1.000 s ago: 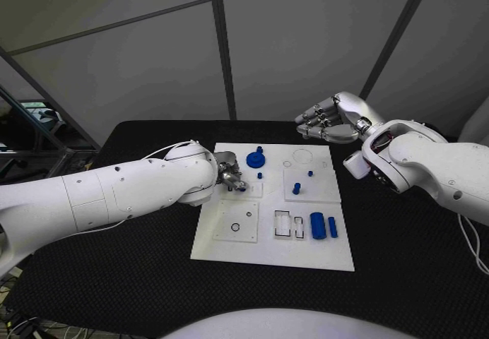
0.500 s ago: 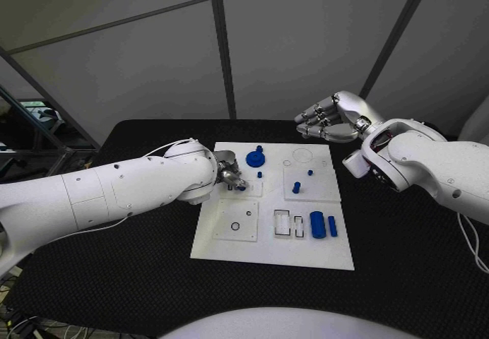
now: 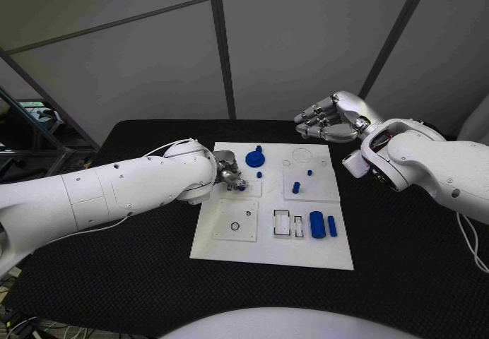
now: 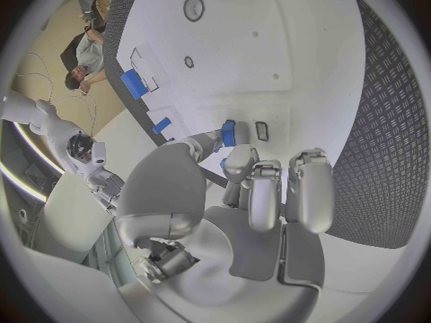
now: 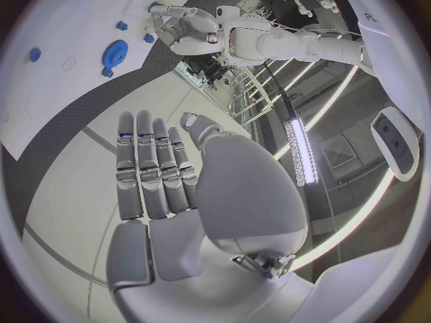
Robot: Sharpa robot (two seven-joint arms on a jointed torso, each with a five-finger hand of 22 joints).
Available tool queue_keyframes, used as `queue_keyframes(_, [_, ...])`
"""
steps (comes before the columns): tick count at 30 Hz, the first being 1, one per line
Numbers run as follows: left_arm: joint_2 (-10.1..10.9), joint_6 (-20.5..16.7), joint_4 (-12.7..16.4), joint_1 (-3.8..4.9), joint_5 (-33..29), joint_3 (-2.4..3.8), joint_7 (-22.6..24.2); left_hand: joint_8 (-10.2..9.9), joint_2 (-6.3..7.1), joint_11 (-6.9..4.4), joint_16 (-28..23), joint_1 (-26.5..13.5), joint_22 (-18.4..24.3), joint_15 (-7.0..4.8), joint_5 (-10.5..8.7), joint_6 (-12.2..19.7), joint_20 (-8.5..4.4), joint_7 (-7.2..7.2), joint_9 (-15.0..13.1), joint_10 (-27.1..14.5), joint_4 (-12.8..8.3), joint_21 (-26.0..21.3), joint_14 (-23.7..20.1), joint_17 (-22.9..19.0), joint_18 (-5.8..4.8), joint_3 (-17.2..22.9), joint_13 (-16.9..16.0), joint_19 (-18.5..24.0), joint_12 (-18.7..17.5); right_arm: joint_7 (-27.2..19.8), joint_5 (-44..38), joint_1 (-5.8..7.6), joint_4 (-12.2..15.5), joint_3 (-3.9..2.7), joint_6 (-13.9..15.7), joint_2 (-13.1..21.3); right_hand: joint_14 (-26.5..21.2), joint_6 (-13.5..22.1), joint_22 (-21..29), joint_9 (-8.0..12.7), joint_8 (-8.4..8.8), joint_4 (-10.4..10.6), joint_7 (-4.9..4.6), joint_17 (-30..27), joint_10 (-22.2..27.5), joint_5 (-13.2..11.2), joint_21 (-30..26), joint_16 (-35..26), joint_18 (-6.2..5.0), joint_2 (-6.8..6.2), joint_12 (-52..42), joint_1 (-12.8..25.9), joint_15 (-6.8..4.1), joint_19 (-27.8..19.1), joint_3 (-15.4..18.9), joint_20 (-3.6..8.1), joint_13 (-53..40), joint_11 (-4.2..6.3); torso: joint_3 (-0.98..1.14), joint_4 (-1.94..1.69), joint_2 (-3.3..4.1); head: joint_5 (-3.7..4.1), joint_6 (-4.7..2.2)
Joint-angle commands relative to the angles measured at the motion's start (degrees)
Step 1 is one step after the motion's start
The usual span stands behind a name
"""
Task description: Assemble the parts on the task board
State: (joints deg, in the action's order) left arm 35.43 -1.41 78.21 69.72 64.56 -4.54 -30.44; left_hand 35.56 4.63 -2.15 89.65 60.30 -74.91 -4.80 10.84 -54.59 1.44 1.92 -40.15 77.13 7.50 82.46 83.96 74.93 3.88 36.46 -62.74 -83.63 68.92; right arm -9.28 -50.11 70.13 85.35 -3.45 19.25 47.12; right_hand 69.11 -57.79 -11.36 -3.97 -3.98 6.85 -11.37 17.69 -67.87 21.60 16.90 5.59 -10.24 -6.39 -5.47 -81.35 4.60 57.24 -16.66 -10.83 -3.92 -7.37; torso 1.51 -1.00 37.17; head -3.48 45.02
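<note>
the left hand (image 3: 230,176) is down over the left side of the task board (image 3: 244,251), pinching a small blue part (image 4: 228,133) between its fingertips; in the left wrist view the piece sits just beside a small dark-rimmed slot (image 4: 261,130) in the board, touching or nearly so, hard to say which. its long axis looks to run up and down, more or less upright to the board, though it's too small to be sure. the right hand (image 3: 328,118) hangs above the far edge of the table (image 3: 102,282), off the board, fingers curled inward with nothing in them. on the board, a blue gear (image 3: 255,159) lies near the far end, and a short blue cylinder (image 3: 318,225) with a thinner blue bar (image 3: 332,226) just beside it lie on the right, both with their long axes running near-to-far.
</note>
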Motion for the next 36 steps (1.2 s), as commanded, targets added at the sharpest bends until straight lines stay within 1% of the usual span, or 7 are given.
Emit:
queue_keyframes(1, [-0.1, 0.7, -0.2, 0.11, -0.1, 0.03, -0.4, 0.2, 0.61, -0.29, 0.4, -2.3, -5.0, -0.50, -1.15, -1.0, -0.24, -0.57, 0.2, 0.9, -4.7, 0.2, 6.0, 15.1, -1.40, 4.9, -0.1, -0.8, 0.3, -0.3, -0.1, 0.09, 0.0, -0.03, -0.3, 0.0, 0.4, -0.3, 0.1, 0.0, -0.09, -0.1, -0.04, -0.1, -0.1, 0.3, -0.3, -0.3, -0.21, -0.02, -0.2, -0.4, -0.02, 0.3, -0.3, 0.01, 0.1, -0.02, 0.00, -0.04, 0.03, 0.01, 0.07])
queue_keyframes(4, [-0.1, 0.7, -0.3, 0.13, -0.1, 0.04, -0.4, 0.1, 0.91, -0.33, 0.4, -3.9, -5.1, -0.53, -1.82, -1.3, -0.27, -0.63, 0.3, 0.9, -3.8, 0.2, 6.0, 15.1, -1.40, 3.8, -0.1, -0.8, 0.4, -0.3, -0.1, 0.09, 0.0, -0.03, -0.3, 0.0, 0.4, -0.3, 0.1, 0.0, -0.09, -0.1, -0.04, -0.1, -0.1, 0.3, -0.3, -0.3, -0.21, -0.02, -0.2, -0.4, -0.02, 0.3, -0.3, 0.01, 0.1, -0.02, 0.01, -0.05, 0.05, -0.01, 0.07])
queue_keyframes(6, [-0.1, 0.6, -0.4, 0.14, -0.1, 0.05, -0.4, 0.0, 1.03, -0.32, 0.4, -5.7, -5.1, -0.53, -2.23, -1.6, -0.28, -0.64, 0.4, 0.9, -2.6, 0.2, 6.0, 15.1, -1.40, 2.4, -0.2, -0.9, 0.5, -0.3, -0.1, 0.09, 0.0, -0.03, -0.3, 0.0, 0.4, -0.3, 0.1, 0.0, -0.09, -0.1, -0.04, -0.1, -0.1, 0.3, -0.3, -0.3, -0.21, -0.02, -0.2, -0.4, -0.02, 0.3, -0.3, 0.01, 0.1, -0.02, 0.00, -0.04, 0.02, 0.01, 0.11])
queue_keyframes(11, [-0.2, 0.4, -0.5, 0.16, -0.1, 0.07, -0.4, -0.1, 0.77, -0.39, 0.4, -7.5, -5.3, -0.59, -2.33, -2.1, -0.33, -0.74, 0.6, 1.1, -1.1, 0.2, 6.0, 15.1, -1.43, 0.5, -0.6, -0.9, 0.8, -0.4, -0.1, 0.09, 0.0, -0.03, -0.2, 0.0, 0.4, -0.3, 0.1, 0.0, -0.08, -0.2, -0.06, -0.1, -0.1, 0.4, -0.4, -0.3, -0.20, -0.07, -0.2, -0.5, -0.01, 0.3, -0.3, 0.02, 0.1, -0.04, 0.02, -0.02, 0.00, 0.02, 0.18])
queue_keyframes(27, [-0.3, -0.4, -0.8, 0.17, -0.1, 0.19, -0.3, -0.3, 0.74, -0.43, 0.4, -9.5, -5.4, -0.64, -2.34, -2.5, -0.40, -0.79, 1.0, 1.2, 0.8, 0.2, 6.0, 15.1, -1.45, -2.4, -0.9, -1.0, 1.1, -0.3, -0.1, 0.08, -0.1, -0.03, -0.3, 0.0, 0.4, -0.3, 0.1, 0.0, -0.07, -0.1, -0.13, -0.1, -0.1, 0.5, -0.4, -0.4, -0.16, -0.12, -0.2, -0.2, 0.05, 0.3, -0.3, -0.01, 0.1, -0.12, -0.01, -0.02, 0.00, 0.06, 0.25])
queue_keyframes(30, [-0.4, -0.4, -0.8, 0.17, -0.1, 0.23, -0.3, -0.4, 0.75, -0.42, 0.4, -9.6, -5.4, -0.64, -2.34, -2.6, -0.40, -0.79, 1.0, 1.1, 0.9, 0.2, 6.0, 15.1, -1.45, -2.5, -0.8, -1.0, 1.1, -0.3, -0.1, 0.08, -0.1, -0.03, -0.3, 0.0, 0.4, -0.3, 0.1, 0.0, -0.07, -0.1, -0.13, -0.1, -0.1, 0.5, -0.4, -0.4, -0.16, -0.12, -0.2, -0.2, 0.05, 0.3, -0.3, -0.01, 0.1, -0.12, 0.03, -0.01, 0.00, 0.04, 0.29])
queue_keyframes(36, [-0.4, -0.3, -0.9, 0.17, -0.1, 0.27, -0.3, -0.4, 1.28, -0.44, 0.4, -9.6, -5.5, -0.65, -2.38, -2.6, -0.41, -0.81, 1.0, 1.1, 0.9, 0.2, 6.0, 15.1, -1.45, -3.3, -0.9, -1.0, 1.1, -0.3, -0.1, 0.07, -0.1, -0.03, -0.4, 0.0, 0.4, -0.3, 0.1, 0.0, -0.07, -0.1, -0.13, -0.1, -0.1, 0.5, -0.4, -0.4, -0.16, -0.12, -0.2, -0.2, 0.05, 0.3, -0.3, -0.01, 0.1, -0.12, -0.02, -0.06, -0.01, 0.08, 0.32])
